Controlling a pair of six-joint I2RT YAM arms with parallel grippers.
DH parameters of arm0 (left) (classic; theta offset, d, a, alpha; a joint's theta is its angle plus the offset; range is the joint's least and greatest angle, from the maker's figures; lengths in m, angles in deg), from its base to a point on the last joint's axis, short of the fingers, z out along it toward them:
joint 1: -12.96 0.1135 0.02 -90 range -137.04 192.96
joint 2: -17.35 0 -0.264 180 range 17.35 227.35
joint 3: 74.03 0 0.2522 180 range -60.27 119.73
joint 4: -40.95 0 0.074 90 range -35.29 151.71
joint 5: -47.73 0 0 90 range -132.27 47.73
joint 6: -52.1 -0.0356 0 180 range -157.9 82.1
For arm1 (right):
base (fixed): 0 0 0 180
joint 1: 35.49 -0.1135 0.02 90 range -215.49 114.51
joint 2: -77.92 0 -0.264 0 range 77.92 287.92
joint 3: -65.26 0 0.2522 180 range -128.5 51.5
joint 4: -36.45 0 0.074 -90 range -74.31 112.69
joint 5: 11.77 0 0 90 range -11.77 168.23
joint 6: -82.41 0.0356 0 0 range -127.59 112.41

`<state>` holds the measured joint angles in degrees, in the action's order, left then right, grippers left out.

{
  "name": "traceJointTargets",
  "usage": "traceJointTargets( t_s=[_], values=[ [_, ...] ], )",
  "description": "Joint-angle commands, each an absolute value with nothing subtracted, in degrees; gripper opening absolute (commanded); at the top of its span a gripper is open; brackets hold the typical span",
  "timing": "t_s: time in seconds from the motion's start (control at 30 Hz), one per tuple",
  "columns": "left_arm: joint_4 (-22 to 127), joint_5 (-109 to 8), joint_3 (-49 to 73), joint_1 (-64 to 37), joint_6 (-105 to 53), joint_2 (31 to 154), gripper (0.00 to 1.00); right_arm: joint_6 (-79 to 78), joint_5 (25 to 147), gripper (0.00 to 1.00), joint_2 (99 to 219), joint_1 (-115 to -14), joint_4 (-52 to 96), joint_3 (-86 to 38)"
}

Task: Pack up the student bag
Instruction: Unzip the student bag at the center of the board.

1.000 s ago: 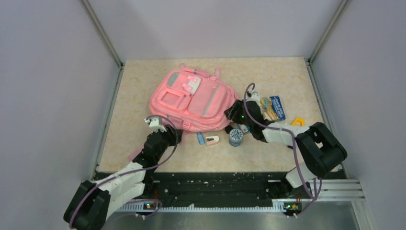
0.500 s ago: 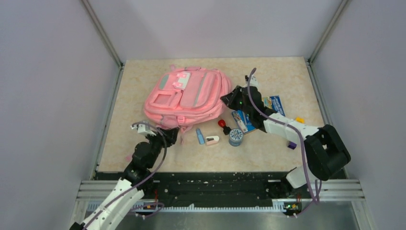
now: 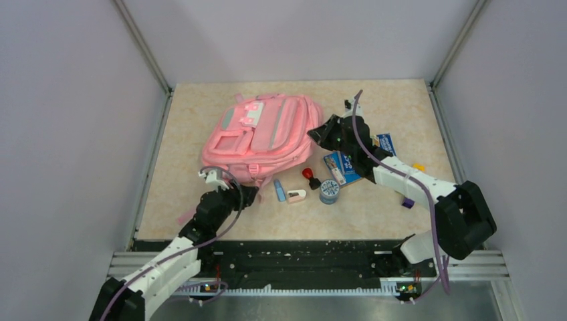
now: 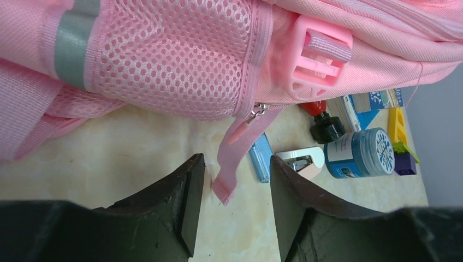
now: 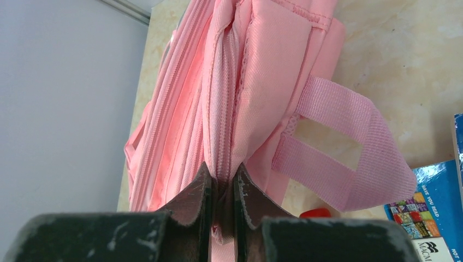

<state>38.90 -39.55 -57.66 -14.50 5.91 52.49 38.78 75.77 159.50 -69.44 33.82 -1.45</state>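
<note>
From above first: spot the student bag (image 3: 262, 139) lying tilted, right side raised, front pockets up, toward 11 o'clock on the tabletop (image 3: 401, 107). Find the left end effector (image 3: 246, 194) nosing at its 6 o'clock edge and the right end effector (image 3: 319, 134) pressed to its 3 o'clock side. Cannot judge either grip from up here. Catch a blue tin (image 3: 328, 190) at the bag's 5 o'clock, among bits too small to name

Over to the left wrist: half open, set either side of a dangling pink zip tab (image 4: 236, 144) and holding nothing. Note the mesh pocket (image 4: 174, 60) at 11 o'clock and the buckle (image 4: 319, 57) at 1 o'clock. Cannot follow the zip beyond its pull, tucked under a fold

Now the right wrist: clamped narrow on a ridge of bag fabric beside a zip line. See a webbing loop (image 5: 349, 142) at 3 o'clock and a blue book (image 5: 431, 213) cut off at 4 o'clock. Cannot tell whether that zip is open or closed

Expect soft, limp, light cloth: likely to bunch and slide, not lift as one piece. Better to hold stitched seams, the loop or the tab, and to anchor one side before tugging any zip
</note>
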Motion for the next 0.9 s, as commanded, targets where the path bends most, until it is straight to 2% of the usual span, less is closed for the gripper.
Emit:
traceJointTargets(
  t_s=[0.0, 0.33, 0.6, 0.87],
  values=[
    [27.1, -41.4, -59.1, -14.3, 7.3, 56.6, 0.52, 41.1, 78.0, 0.00, 154.7, -69.9, 42.4, -5.8],
    [20.7, -40.0, -60.0, -14.3, 5.3, 63.4, 0.51, 41.3, 78.0, 0.00, 154.2, -70.0, 43.1, -5.4],
    [11.7, -41.1, -59.6, -14.3, 4.7, 73.9, 0.49, 41.0, 78.0, 0.00, 154.4, -69.9, 43.3, -5.4],
    [8.4, -41.8, -58.9, -14.3, 4.3, 77.5, 0.47, 39.0, 79.4, 0.00, 154.6, -69.9, 41.8, -6.4]
  ],
)
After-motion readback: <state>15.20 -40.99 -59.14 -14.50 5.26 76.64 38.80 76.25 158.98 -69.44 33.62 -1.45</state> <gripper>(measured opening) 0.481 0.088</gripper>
